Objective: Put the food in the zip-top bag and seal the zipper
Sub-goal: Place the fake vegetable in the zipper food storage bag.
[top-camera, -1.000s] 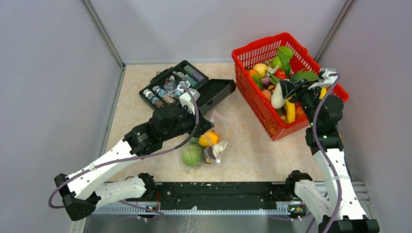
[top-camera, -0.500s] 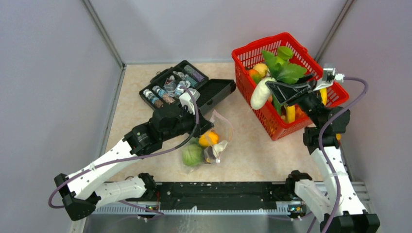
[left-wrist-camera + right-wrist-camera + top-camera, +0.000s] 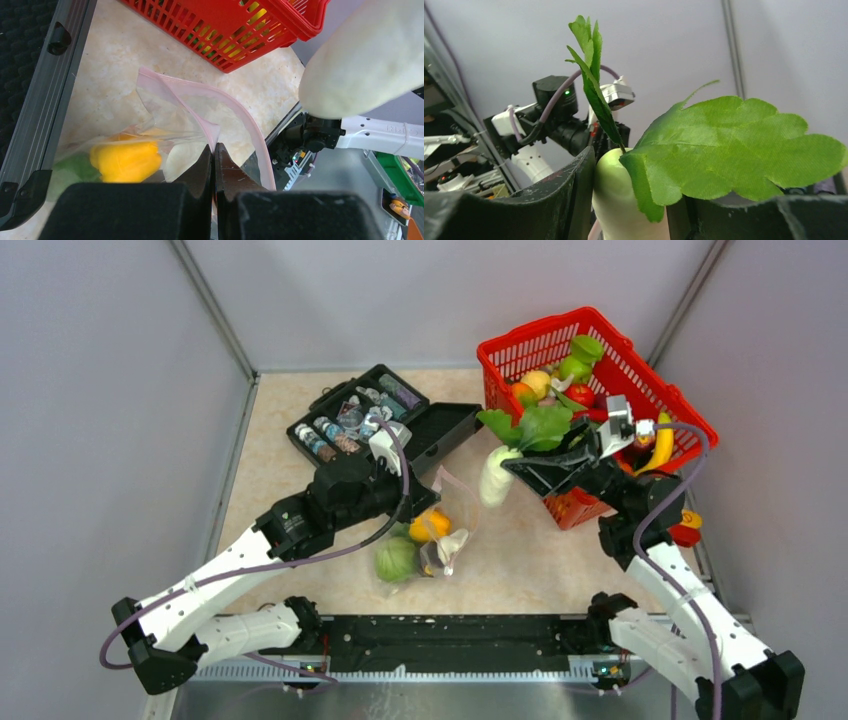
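The clear zip-top bag (image 3: 440, 530) lies mid-table with a yellow pepper (image 3: 430, 526) and a green fruit (image 3: 396, 560) inside. My left gripper (image 3: 425, 495) is shut on the bag's pinkish zipper (image 3: 200, 112) and holds the mouth up; the pepper also shows in the left wrist view (image 3: 125, 160). My right gripper (image 3: 530, 465) is shut on the leafy white radish (image 3: 495, 475) and holds it in the air between the red basket and the bag. The radish (image 3: 616, 200) sits between the right fingers (image 3: 574, 195), its leaves (image 3: 734, 150) in front. It looms at the upper right of the left wrist view (image 3: 360, 65).
A red mesh basket (image 3: 505, 345) with several toy fruits stands at the back right. An open black case (image 3: 440, 435) with small bottles lies at the back left of the bag. Grey walls enclose the table.
My right gripper has lifted the radish out of the basket and carried it left and toward the bag. The left arm and the bag have not moved.
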Tool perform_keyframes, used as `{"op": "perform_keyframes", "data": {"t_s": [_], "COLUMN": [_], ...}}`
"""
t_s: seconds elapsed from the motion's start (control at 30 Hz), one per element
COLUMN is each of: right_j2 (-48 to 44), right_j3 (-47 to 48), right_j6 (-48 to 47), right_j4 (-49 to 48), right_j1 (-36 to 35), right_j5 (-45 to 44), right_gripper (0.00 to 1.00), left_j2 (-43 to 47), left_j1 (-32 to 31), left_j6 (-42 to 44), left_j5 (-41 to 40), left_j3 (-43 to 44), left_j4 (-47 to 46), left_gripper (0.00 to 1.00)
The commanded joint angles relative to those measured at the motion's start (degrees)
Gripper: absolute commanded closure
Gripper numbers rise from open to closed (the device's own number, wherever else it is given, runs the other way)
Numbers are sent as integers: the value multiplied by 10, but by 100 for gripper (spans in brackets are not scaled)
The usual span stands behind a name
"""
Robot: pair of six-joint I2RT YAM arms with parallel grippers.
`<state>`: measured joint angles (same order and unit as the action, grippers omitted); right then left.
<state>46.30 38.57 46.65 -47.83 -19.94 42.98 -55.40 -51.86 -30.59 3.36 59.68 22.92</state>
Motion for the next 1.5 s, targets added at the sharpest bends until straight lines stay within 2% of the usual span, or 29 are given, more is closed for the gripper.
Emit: {"op": "perform_keyframes", "data": {"t_s": [0.0,0.07,0.23,0.5,0.7,0.93,1.03,1.2,1.3,1.47], "right_j2": [3,13,46,46,46,62,65,65,66,65], "right_j3": [-7,-16,-69,-137,-184,-189,-181,-150,-166,-161], "right_j6": [-118,-135,-134,-231,-217,-220,-227,-280,-279,-272], "right_j4": [4,-6,-107,-131,-197,-234,-220,-140,-173,-159], "right_j1": [-75,-101,-167,-284,-305,-326,-335,-378,-387,-390], "right_j5": [-63,-88,-165,-338,-407,-470,-490,-542,-564,-555], "right_gripper": [100,100,100,100,100,100,100,100,100,100], "left_j2": [4,4,10,20,22,21,22,23,25,27], "left_j1": [-1,-1,-1,-1,-1,-1,-1,-1,-1,-1], "left_j6": [-4,-4,-4,-4,-5,-5,-5,-6,-7,-6], "left_j5": [-9,-10,-15,-26,-25,-23,-23,-26,-28,-28], "left_j3": [2,2,1,-3,-6,-4,-3,-4,-5,-6], "left_j4": [-38,-38,-40,-45,-54,-56,-56,-54,-53,-55], "left_gripper": [100,100,100,100,100,100,100,100,100,100]}}
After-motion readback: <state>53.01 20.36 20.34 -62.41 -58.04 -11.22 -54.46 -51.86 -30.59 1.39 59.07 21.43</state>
